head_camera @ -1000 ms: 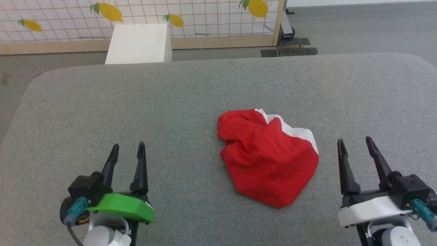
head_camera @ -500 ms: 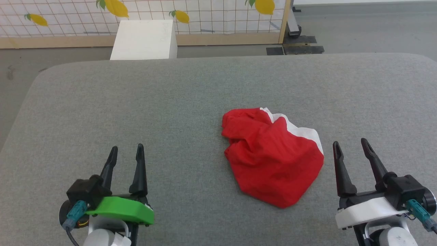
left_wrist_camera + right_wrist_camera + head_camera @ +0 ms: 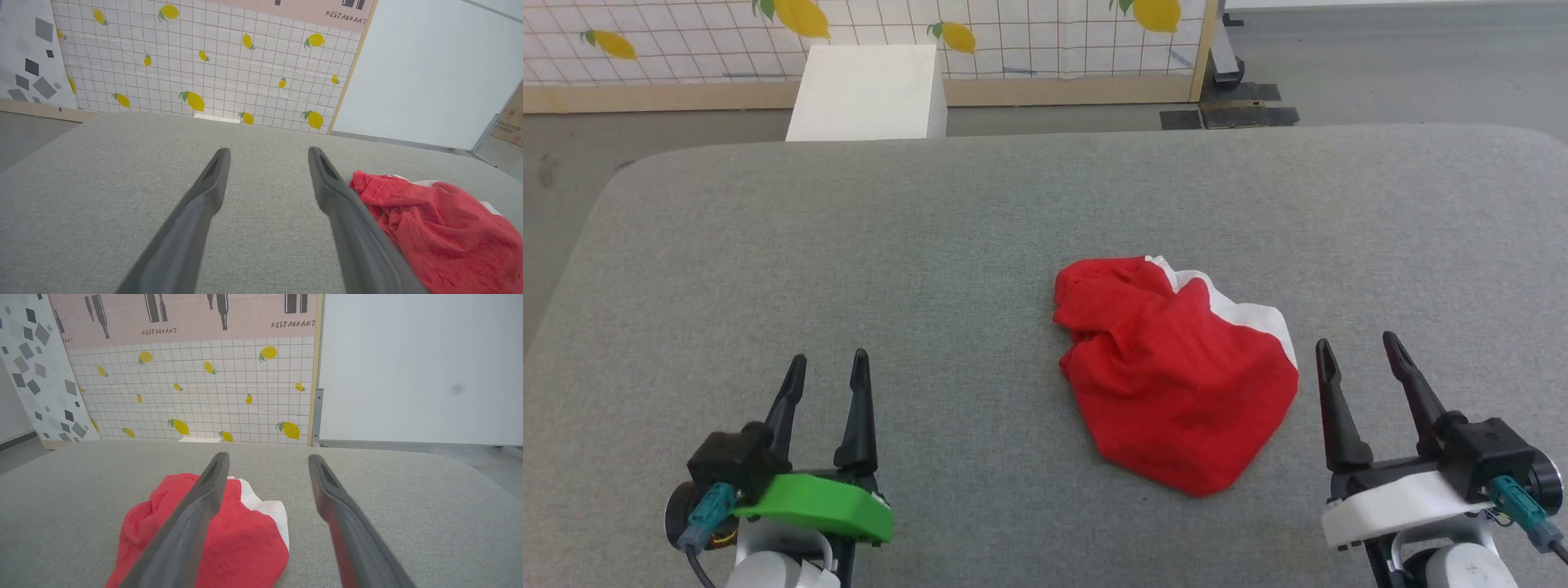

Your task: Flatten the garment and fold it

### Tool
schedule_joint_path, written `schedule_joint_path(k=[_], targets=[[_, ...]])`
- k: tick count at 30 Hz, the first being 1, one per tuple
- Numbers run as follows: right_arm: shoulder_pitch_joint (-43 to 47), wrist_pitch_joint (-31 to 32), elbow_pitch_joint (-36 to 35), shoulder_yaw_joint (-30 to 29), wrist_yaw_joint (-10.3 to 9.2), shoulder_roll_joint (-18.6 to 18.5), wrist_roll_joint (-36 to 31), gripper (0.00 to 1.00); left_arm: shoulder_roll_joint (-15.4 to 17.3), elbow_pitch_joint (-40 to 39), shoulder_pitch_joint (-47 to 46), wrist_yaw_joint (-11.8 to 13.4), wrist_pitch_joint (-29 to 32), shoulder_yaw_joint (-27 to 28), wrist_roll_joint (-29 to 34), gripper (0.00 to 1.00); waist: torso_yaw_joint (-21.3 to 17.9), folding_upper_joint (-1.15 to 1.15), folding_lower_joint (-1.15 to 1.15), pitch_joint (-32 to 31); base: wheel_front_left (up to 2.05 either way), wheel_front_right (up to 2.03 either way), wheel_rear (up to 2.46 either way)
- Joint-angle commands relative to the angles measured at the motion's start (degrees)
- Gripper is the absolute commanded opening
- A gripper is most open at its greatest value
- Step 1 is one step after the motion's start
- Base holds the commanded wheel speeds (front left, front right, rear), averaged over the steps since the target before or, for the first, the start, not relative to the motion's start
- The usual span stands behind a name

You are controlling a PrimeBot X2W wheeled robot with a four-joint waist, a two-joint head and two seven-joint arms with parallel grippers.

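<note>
The garment is a crumpled red heap with a white stripe along its far right edge, lying right of the middle of the grey table. My left gripper hovers open near the front left, well apart from the cloth. My right gripper stands open just right of the heap, with nothing between its fingers. The left wrist view has the garment to the right of my left gripper. In the right wrist view the garment lies behind the left finger of my right gripper.
A white box stands on the floor beyond the table's far edge. Behind it is a lemon-print grid panel with a wooden frame. The table's rounded corners lie far left and far right.
The head camera shifted slightly between the earliest frame and now. Both grippers have sunk a little lower in the picture. The garment has not changed shape.
</note>
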Motion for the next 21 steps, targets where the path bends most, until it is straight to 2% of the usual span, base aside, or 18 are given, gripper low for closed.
schedule_joint_path(k=[1, 5, 9, 14, 18, 21], targets=[[-0.13, 0.23, 0.12, 0.63, -0.09, 0.06, -0.21, 1.00, -0.25, 0.06, 0.33, -0.36, -0.21, -0.01, 0.23, 1.00, 0.18, 0.00, 0.00, 0.06, 0.00, 0.00, 0.00], [-3.55, 1.54, -0.40, 3.60, -0.09, 0.06, -2.22, 1.00, -0.27, 0.08, -0.05, -0.38, -0.21, -0.44, 0.22, 1.00, 0.94, 0.00, 0.00, 0.59, 0.00, 0.00, 0.00], [-10.16, 6.21, 0.97, 8.53, -0.09, 0.06, -4.68, 1.00, -0.29, -0.43, -0.75, -0.39, -0.21, -0.99, -0.39, 1.00, 2.08, 0.00, 0.00, 1.81, 0.00, 0.00, 0.00], [-19.67, 20.75, 8.82, 14.68, -0.09, 0.06, -6.92, 1.00, -0.29, -1.25, -2.31, -0.39, -0.21, -2.11, -1.07, 1.00, 4.26, 0.00, 0.00, 3.98, 0.00, 0.00, 0.00], [-25.27, 33.31, 15.67, 18.56, -0.09, 0.04, -6.26, 1.00, -0.29, -1.57, -3.44, -0.39, -0.22, -3.05, -1.50, 1.00, 6.24, 0.00, 0.00, 5.74, 0.00, 0.00, 0.00], [-28.26, 40.21, 19.13, 20.94, -0.09, -0.38, -5.78, 1.00, -0.30, -1.64, -4.08, -0.38, -0.22, -3.67, -2.03, 1.00, 7.72, 0.00, 0.00, 6.91, 0.00, 0.00, 0.00]])
